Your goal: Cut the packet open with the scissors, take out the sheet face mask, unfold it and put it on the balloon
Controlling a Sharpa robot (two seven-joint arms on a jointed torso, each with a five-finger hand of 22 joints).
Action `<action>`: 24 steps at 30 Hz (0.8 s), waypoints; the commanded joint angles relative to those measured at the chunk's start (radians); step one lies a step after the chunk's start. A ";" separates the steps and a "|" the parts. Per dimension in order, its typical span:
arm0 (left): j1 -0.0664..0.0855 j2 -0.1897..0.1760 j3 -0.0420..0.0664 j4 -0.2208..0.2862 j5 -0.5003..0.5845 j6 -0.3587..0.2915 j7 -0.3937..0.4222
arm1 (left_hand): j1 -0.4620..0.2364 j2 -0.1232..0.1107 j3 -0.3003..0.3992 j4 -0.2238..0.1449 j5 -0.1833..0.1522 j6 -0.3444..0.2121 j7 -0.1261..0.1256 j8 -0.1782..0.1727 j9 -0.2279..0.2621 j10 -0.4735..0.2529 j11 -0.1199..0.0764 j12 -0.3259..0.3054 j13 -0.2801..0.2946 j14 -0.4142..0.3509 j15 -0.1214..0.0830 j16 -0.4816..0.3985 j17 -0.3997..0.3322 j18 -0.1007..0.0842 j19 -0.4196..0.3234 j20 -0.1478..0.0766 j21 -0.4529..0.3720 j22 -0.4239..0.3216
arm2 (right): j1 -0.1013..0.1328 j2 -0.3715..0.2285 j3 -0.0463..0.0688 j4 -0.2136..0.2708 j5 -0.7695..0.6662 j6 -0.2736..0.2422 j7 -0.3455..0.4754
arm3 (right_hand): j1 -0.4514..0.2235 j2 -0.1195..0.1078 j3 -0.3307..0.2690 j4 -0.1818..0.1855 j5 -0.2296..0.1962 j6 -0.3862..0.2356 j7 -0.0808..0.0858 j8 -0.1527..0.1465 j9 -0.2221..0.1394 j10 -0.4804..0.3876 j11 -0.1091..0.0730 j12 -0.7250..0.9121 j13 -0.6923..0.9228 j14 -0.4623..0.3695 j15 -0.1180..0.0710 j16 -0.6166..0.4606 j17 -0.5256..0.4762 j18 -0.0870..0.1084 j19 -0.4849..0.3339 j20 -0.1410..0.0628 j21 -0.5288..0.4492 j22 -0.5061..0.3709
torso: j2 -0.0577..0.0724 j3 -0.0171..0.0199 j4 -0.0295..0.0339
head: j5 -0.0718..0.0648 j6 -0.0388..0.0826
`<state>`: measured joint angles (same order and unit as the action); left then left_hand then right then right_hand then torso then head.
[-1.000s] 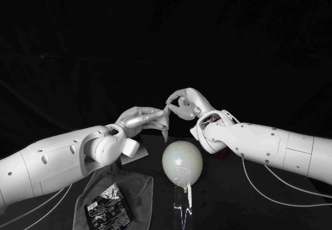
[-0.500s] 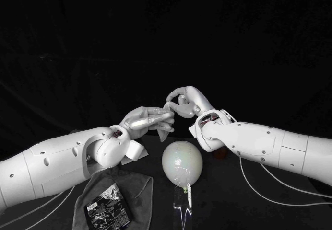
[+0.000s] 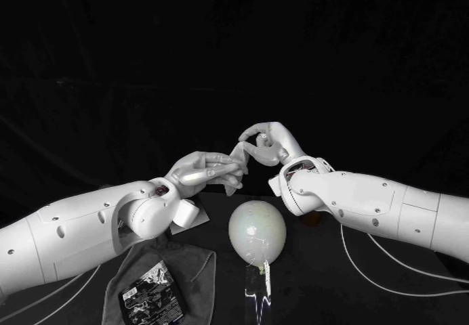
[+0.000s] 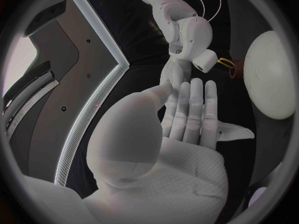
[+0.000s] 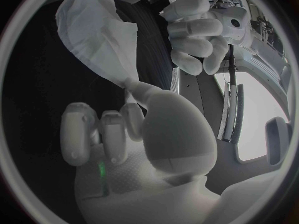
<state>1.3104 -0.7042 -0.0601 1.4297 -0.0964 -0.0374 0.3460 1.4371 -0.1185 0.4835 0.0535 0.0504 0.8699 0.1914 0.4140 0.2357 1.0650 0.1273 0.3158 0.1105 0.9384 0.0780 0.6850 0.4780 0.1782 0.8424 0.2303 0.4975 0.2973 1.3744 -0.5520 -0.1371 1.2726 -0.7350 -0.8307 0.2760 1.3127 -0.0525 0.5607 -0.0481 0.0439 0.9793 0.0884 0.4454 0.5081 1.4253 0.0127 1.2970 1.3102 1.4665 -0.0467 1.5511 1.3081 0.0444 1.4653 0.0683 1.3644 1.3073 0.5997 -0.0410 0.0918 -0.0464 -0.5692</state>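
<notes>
1. Head view: right hand pinches the mask high above the balloon, likely so it hangs free for unfolding.
2. Left wrist view: left hand has its fingers straight and together by the mask; cannot tell if it grips.
3. Right wrist view: the mask dangles from a thumb-and-finger pinch.

A black table spreads across the scene. On its near left lies a rumpled dark grey fabric cloth, flat on the surface. Just right of the cloth stands a thin, shiny clear upright piece, perhaps a plastic stand.
</notes>
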 commanded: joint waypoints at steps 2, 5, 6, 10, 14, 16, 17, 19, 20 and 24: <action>-0.001 -0.025 0.002 0.010 0.008 -0.032 0.069 | 0.011 0.008 0.004 -0.011 -0.002 0.017 -0.004 0.005 -0.003 0.017 -0.005 0.011 0.003 0.018 -0.006 0.009 -0.003 0.005 0.013 -0.008 0.021 0.012 | 0.000 -0.015 0.001 0.018 0.075 0.038 0.063 | -0.010 0.000 0.000 0.006 0.005 -0.007 -0.001 0.007 0.002 -0.006 -0.001 -0.005 0.042 0.096 -0.004 0.005 0.229 0.003 0.000 -0.009 -0.003 0.200 | 0.001 -0.0006 0.0002 | -0.005 0.001; -0.002 -0.047 0.003 0.018 0.015 -0.045 0.087 | 0.010 0.014 0.000 -0.025 -0.002 0.036 -0.011 0.007 -0.005 0.030 -0.013 0.023 0.004 0.036 -0.014 0.020 -0.006 0.003 0.018 -0.020 0.052 0.033 | 0.000 -0.031 0.000 0.036 0.083 0.050 0.069 | -0.010 0.000 -0.001 0.006 0.005 -0.008 -0.001 0.008 0.002 -0.007 -0.001 -0.006 0.041 0.096 -0.004 0.005 0.230 0.003 0.000 -0.009 -0.003 0.200 | 0.001 -0.0007 0.0014 | -0.006 0.000; -0.002 -0.053 0.003 0.020 0.016 -0.048 0.092 | 0.009 0.016 -0.001 -0.028 -0.002 0.040 -0.012 0.007 -0.005 0.032 -0.014 0.025 0.004 0.039 -0.015 0.023 -0.007 0.002 0.018 -0.022 0.060 0.038 | 0.000 -0.036 0.000 0.041 0.085 0.054 0.070 | -0.011 0.000 -0.001 0.006 0.005 -0.009 -0.001 0.009 0.003 -0.008 -0.001 -0.007 0.040 0.096 -0.004 0.005 0.230 0.003 0.000 -0.009 -0.004 0.200 | 0.001 -0.0010 0.0019 | -0.007 0.000; -0.002 -0.074 0.005 0.028 0.021 -0.071 0.114 | 0.005 0.021 -0.005 -0.038 -0.002 0.051 -0.016 0.008 -0.006 0.038 -0.019 0.031 0.005 0.046 -0.019 0.029 -0.010 0.000 0.011 -0.027 0.080 0.053 | -0.001 -0.061 0.000 0.069 0.097 0.074 0.078 | -0.013 -0.001 -0.004 0.007 0.005 -0.011 -0.002 0.011 0.004 -0.009 -0.002 -0.010 0.039 0.096 -0.005 0.005 0.229 0.003 0.000 -0.010 -0.004 0.200 | 0.001 -0.0019 0.0013 | -0.007 -0.001; -0.002 -0.081 0.006 0.026 0.024 -0.106 0.132 | 0.002 0.022 -0.007 -0.043 -0.002 0.055 -0.018 0.006 -0.008 0.040 -0.020 0.034 0.006 0.051 -0.021 0.035 -0.011 -0.001 0.007 -0.029 0.092 0.062 | -0.001 -0.079 0.000 0.092 0.108 0.091 0.082 | -0.014 -0.002 -0.007 0.007 0.005 -0.013 -0.003 0.013 0.005 -0.017 -0.002 -0.026 0.027 0.096 -0.006 0.006 0.231 0.003 0.000 -0.010 -0.003 0.200 | 0.001 -0.0015 0.0010 | -0.004 -0.003; -0.002 -0.080 0.007 0.022 0.023 -0.129 0.140 | -0.004 0.019 -0.011 -0.045 -0.002 0.053 -0.019 0.003 -0.009 0.039 -0.021 0.035 0.006 0.055 -0.021 0.041 -0.010 -0.001 0.005 -0.029 0.099 0.067 | -0.002 -0.087 0.000 0.102 0.112 0.096 0.082 | -0.014 -0.002 -0.007 0.007 0.005 -0.013 -0.003 0.013 0.005 -0.017 -0.002 -0.026 0.027 0.096 -0.006 0.006 0.231 0.003 0.000 -0.010 -0.003 0.200 | 0.000 -0.0015 0.0010 | -0.005 -0.002; -0.002 -0.078 0.007 0.019 0.018 -0.144 0.142 | -0.011 0.009 -0.018 -0.046 -0.002 0.050 -0.019 0.000 -0.011 0.036 -0.020 0.036 0.006 0.053 -0.020 0.047 -0.008 -0.003 -0.001 -0.029 0.101 0.070 | -0.002 -0.091 0.000 0.109 0.114 0.099 0.083 | -0.014 -0.001 -0.008 0.007 0.005 -0.015 -0.003 0.015 0.006 -0.020 -0.003 -0.030 0.024 0.096 -0.006 0.006 0.232 0.003 0.000 -0.010 -0.002 0.201 | 0.000 -0.0014 0.0009 | -0.005 -0.003; -0.002 -0.072 0.007 0.014 -0.005 -0.177 0.139 | -0.018 0.001 -0.023 -0.046 -0.002 0.047 -0.019 -0.004 -0.013 0.033 -0.019 0.036 0.006 0.050 -0.019 0.050 -0.007 -0.005 -0.006 -0.027 0.101 0.070 | -0.004 -0.099 0.000 0.122 0.118 0.104 0.083 | -0.014 -0.001 -0.008 0.007 0.005 -0.015 -0.003 0.015 0.006 -0.020 -0.003 -0.030 0.024 0.096 -0.006 0.006 0.232 0.003 0.000 -0.010 -0.002 0.201 | 0.000 -0.0013 0.0012 | -0.004 -0.005; -0.002 -0.069 0.007 0.011 -0.023 -0.195 0.136 | -0.018 0.001 -0.023 -0.046 -0.002 0.047 -0.019 -0.004 -0.013 0.033 -0.019 0.036 0.006 0.050 -0.019 0.050 -0.007 -0.005 -0.006 -0.027 0.101 0.070 | -0.004 -0.102 0.000 0.129 0.120 0.106 0.083 | -0.014 -0.001 -0.008 0.007 0.005 -0.015 -0.003 0.015 0.006 -0.020 -0.003 -0.030 0.024 0.096 -0.006 0.006 0.232 0.003 0.000 -0.010 -0.002 0.201 | 0.000 -0.0013 0.0013 | -0.003 -0.006; -0.002 -0.056 0.008 0.002 -0.092 -0.243 0.116 | -0.069 -0.052 -0.057 -0.031 -0.002 0.019 -0.011 -0.021 -0.021 -0.018 -0.001 0.031 0.004 -0.015 0.002 0.062 0.002 -0.021 -0.057 -0.009 0.069 0.056 | -0.007 -0.111 0.000 0.146 0.124 0.114 0.083 | -0.014 -0.002 -0.009 0.007 0.005 -0.015 -0.003 0.016 0.006 -0.021 -0.003 -0.032 0.023 0.097 -0.006 0.007 0.235 0.003 0.000 -0.010 -0.002 0.201 | 0.000 -0.0008 0.0009 | -0.002 -0.007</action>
<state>1.3076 -0.7652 -0.0541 1.4332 -0.1146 -0.1999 0.4499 1.3761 -0.1686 0.4330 0.0237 0.0503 0.8934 0.1799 0.3982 0.2157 1.0556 0.1235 0.3484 0.1150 0.9375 0.0779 0.7434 0.4785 0.1706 0.7928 0.2184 0.5726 0.3577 1.3679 -0.6610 -0.1378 1.4121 -0.6242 -0.7513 0.3410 1.3064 -0.0541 0.5548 -0.0425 0.0439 0.9723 0.0845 0.4563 0.5127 1.4128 0.0110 1.2681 1.3104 1.4663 -0.0464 1.5536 1.3082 0.0443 1.4661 0.0644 1.3640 1.3080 0.6000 -0.0423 0.0929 -0.0485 -0.5755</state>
